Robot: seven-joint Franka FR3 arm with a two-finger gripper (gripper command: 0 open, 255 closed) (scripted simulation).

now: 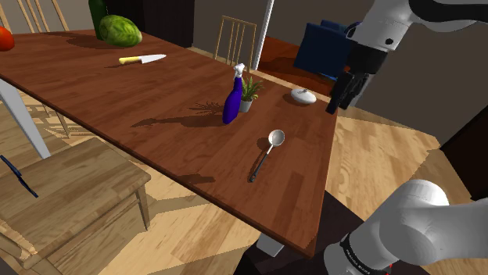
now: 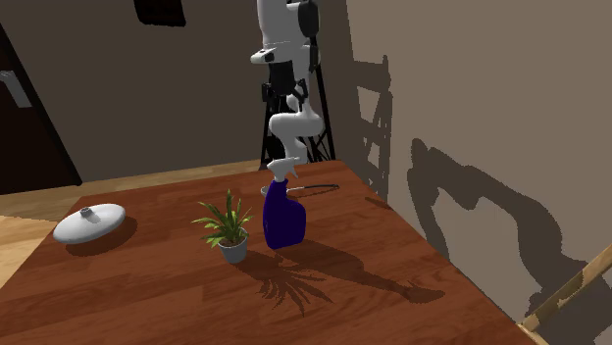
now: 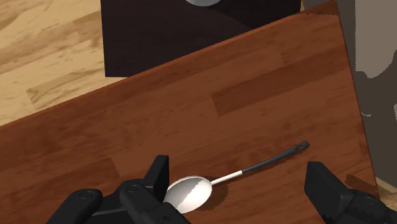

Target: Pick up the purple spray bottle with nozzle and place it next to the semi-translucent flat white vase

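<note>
The purple spray bottle [image 1: 231, 104] with a white nozzle stands upright near the middle of the brown wooden table [image 1: 156, 101], touching or nearly touching a small potted plant [image 1: 249, 92]. The flat white vase [image 1: 303, 95] lies further toward the shoulder view's right. My gripper [image 1: 344, 94] hangs open in the air to the right of the vase, well away from the bottle and holding nothing. In the second exterior view the bottle [image 2: 282, 218] stands right of the plant [image 2: 228, 227], and the vase [image 2: 88, 222] lies at the far left. Seen from the wrist, my gripper [image 3: 236, 167] is spread above a metal spoon [image 3: 189, 193].
The spoon [image 1: 266, 152] lies near the table's front edge. A yellow-handled knife [image 1: 142, 58] and a green melon [image 1: 119, 30] rest at the far left. A wooden chair [image 1: 70, 187] stands below the table and another chair [image 1: 235, 35] behind it. The black stand [image 3: 191, 25] adjoins the table.
</note>
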